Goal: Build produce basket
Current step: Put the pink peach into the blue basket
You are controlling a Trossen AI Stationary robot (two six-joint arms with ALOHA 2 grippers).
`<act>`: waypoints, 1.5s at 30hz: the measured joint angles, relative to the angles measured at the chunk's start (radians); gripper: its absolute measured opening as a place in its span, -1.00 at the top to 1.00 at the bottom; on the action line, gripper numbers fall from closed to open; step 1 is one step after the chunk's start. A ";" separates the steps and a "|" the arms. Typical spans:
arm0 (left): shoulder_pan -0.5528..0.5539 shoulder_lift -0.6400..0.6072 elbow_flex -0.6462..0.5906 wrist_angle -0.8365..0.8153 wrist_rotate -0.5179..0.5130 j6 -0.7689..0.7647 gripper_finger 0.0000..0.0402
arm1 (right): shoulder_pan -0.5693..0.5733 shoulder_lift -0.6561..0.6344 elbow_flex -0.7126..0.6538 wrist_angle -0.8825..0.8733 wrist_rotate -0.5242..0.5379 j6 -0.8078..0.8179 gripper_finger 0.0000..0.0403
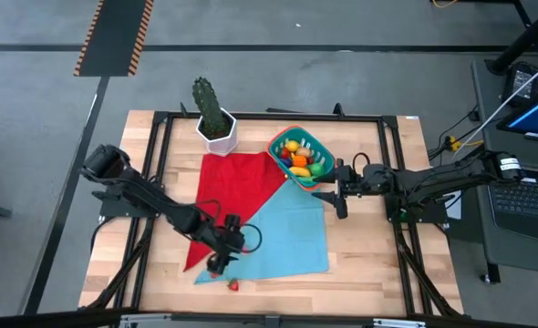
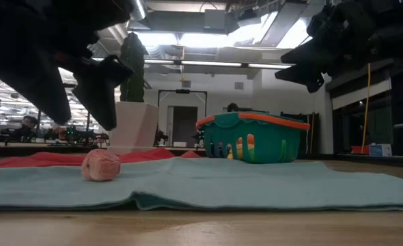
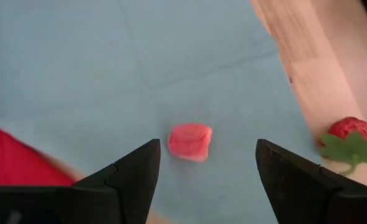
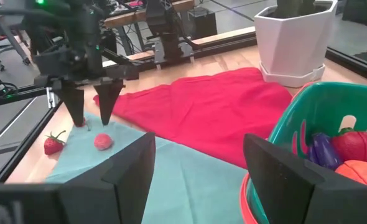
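Note:
The teal basket (image 1: 300,157) with an orange-red rim stands at the far edge of the cloths and holds several pieces of produce (image 4: 348,152). A small pink piece (image 3: 190,141) lies on the teal cloth (image 1: 287,232) near the table's front. A red strawberry (image 3: 351,134) lies on the bare wood just past the cloth's near edge. My left gripper (image 4: 90,121) hangs open just above the pink piece, pointing steeply down, one finger on each side, touching nothing. My right gripper (image 1: 331,187) stands open and nearly level, beside the basket's near right side, with nothing between its fingers.
A white hexagonal pot with a cactus (image 1: 216,128) stands at the far left of the basket. A red cloth (image 1: 237,182) lies partly under the teal cloth. A black frame (image 1: 155,182) runs around the work area.

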 joint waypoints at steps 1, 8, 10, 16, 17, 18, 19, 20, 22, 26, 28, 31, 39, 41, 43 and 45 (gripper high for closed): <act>0.000 0.019 0.015 -0.005 0.000 0.000 -0.26 | 0.000 0.000 0.000 0.000 0.000 0.000 -0.22; 0.001 0.083 0.048 -0.015 0.005 -0.020 -0.26 | 0.000 0.000 0.000 -0.007 0.000 -0.001 -0.22; 0.001 0.091 0.051 -0.011 0.005 -0.032 -0.26 | 0.000 0.000 0.000 -0.009 0.000 -0.001 -0.22; 0.006 0.095 0.051 -0.013 0.005 -0.035 -0.26 | 0.000 0.000 0.000 -0.013 0.000 -0.002 -0.22; 0.008 0.095 0.051 -0.015 0.005 -0.035 -0.26 | 0.000 0.000 0.000 -0.013 0.000 -0.002 -0.22; 0.008 0.095 0.051 -0.015 0.005 -0.035 -0.26 | 0.001 0.000 0.000 -0.013 0.000 -0.001 -0.22; 0.008 0.095 0.051 -0.017 0.005 -0.035 -0.26 | 0.004 0.000 0.000 -0.014 0.000 -0.001 -0.22; 0.008 0.098 0.051 -0.018 0.005 -0.036 -0.26 | 0.009 0.000 0.000 -0.015 0.000 -0.002 -0.22; 0.011 0.107 0.051 -0.018 0.006 -0.036 -0.26 | 0.023 0.000 0.000 -0.014 0.000 -0.003 -0.22; 0.017 0.121 0.051 -0.017 0.020 -0.053 -0.25 | 0.048 0.000 0.000 -0.014 0.000 -0.001 -0.22; 0.019 0.121 0.050 -0.021 0.023 -0.054 -0.24 | 0.060 0.000 0.000 -0.014 0.000 0.000 -0.22; 0.026 0.121 0.050 -0.017 0.021 -0.053 -0.22 | 0.069 0.000 0.000 -0.014 0.000 0.000 -0.22; 0.032 0.121 0.050 -0.007 0.017 -0.053 -0.11 | 0.070 0.000 0.000 -0.014 0.000 -0.001 -0.22; 0.036 0.121 0.050 -0.008 0.017 -0.053 -0.09 | 0.070 0.000 0.000 -0.014 0.000 -0.001 -0.22; 0.041 0.121 0.050 -0.007 0.017 -0.053 -0.07 | 0.069 0.000 0.000 -0.014 0.000 -0.002 -0.22; 0.044 0.121 0.050 -0.008 0.016 -0.053 -0.06 | 0.069 0.000 0.000 -0.014 0.000 -0.002 -0.22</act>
